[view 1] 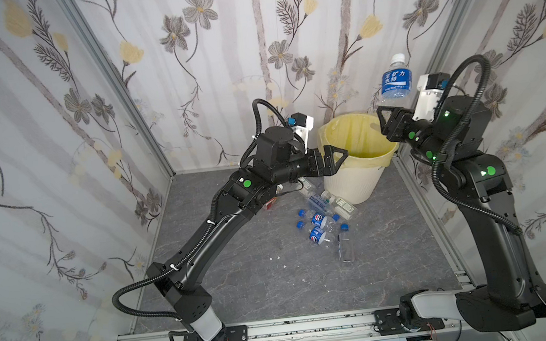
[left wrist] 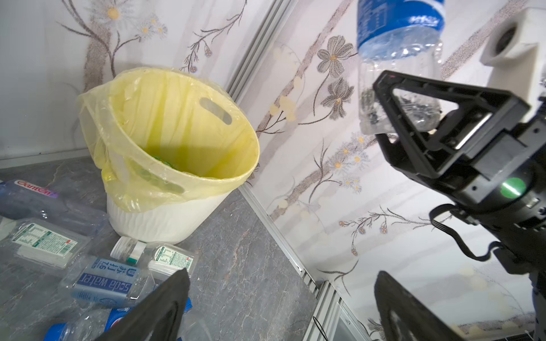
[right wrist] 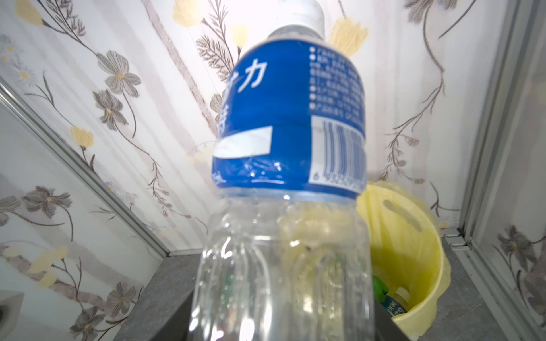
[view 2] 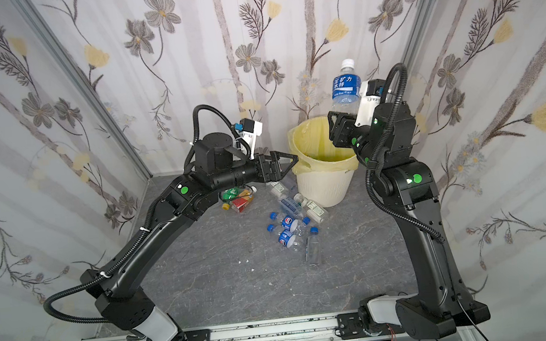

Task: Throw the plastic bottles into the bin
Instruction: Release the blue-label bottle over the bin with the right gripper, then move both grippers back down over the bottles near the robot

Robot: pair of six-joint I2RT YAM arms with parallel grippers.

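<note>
Cream-white ribbed plastic makes up the round bin (view 1: 353,187), which tapers downward and is lined with a pale yellow plastic bag (view 1: 357,134) folded over its rim. It stands on the grey marbled floor (view 1: 241,278), close to the flower-papered walls.

Over the right side of the bin's rim in both top views, the right gripper (view 1: 387,111) is clenched on the see-through lower body of a clear plastic bottle with a blue label and white cap (view 1: 395,82). This held bottle stands upright above the jaws, cap uppermost. The right wrist view shows it close up, with the bin's open mouth below and beyond it. Down inside the bin lie a green item (right wrist: 379,288), its shape hard to tell, and a pale-capped bottle (right wrist: 401,295).

The left gripper (view 1: 337,159) hovers just beside the bin's left wall, about level with the rim. Its jaws are spread wide and hold nothing.

In front of the bin and a little to its left, a heap of plastic bottles (view 1: 322,221) lies on the floor. The ones nearest the bin's foot are clear with white-and-green labels, and one is marked "Soda water" (left wrist: 103,282). Farther from the bin lie clear bottles with blue caps and round blue labels. Farther left of the bin, partly under the left arm, a green bottle (view 2: 230,193) and an orange-red bottle (view 2: 242,204) lie side by side.
</note>
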